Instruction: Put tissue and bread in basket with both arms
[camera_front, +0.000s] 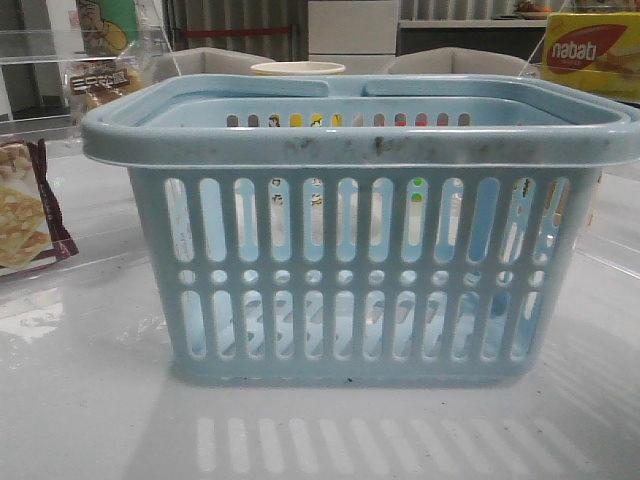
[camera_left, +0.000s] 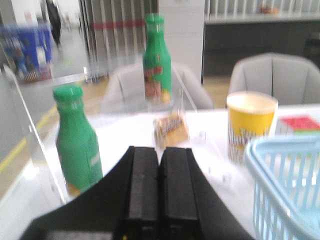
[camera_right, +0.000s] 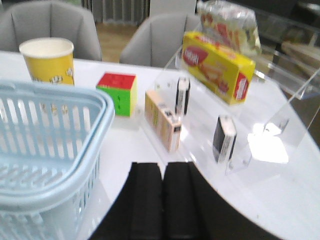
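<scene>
The basket (camera_front: 350, 230) fills the centre of the front view on the white tabletop (camera_front: 90, 400), nothing visible inside it (through the slots). The bread (camera_left: 171, 130) lies at centre of the left wrist view, beyond the left claw (camera_left: 160, 185), whose fingers are pressed together, empty. The right claw (camera_right: 162, 200) is likewise closed, holding nothing, low in its frame beside the basket. No tissue is identifiable. Judgement: no pickup begun; next, the left claw must open and reach the bread.
</scene>
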